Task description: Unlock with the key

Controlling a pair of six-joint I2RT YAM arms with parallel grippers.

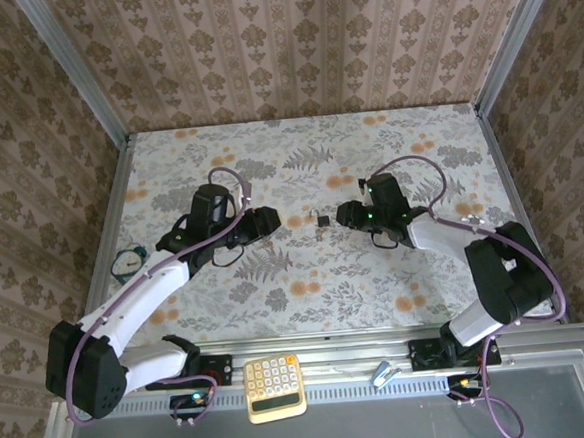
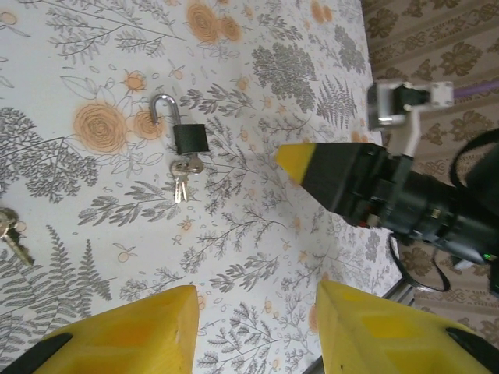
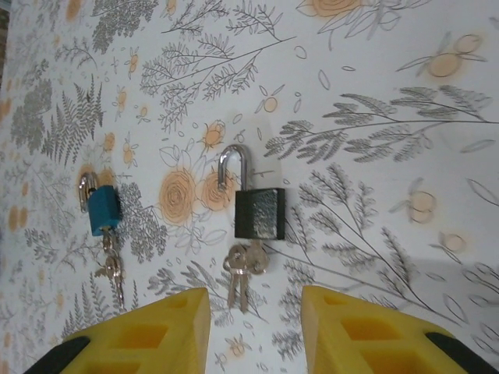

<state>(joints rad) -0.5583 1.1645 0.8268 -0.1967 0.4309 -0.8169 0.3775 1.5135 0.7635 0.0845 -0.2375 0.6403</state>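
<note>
1. Since the shackle of the black padlock stood swung up with one leg clear of the body, the unlocking itself looked done, or all but done.
2. The key appeared to sit in the bottom of that padlock, with a second key hanging beside it. The lot lay flat near the middle of the worktop, between the two arms.
3. The right gripper hung just short of the key, jaws moderately apart and empty.
4. The left gripper faced the padlock from farther off, jaws likewise apart, holding nothing.
5. A blue padlock with its own keys lay apart from the black one.
6. Next, I judged, only a clean retreat was called for: backing the right gripper away without snagging the keys or dragging the lock.
</note>
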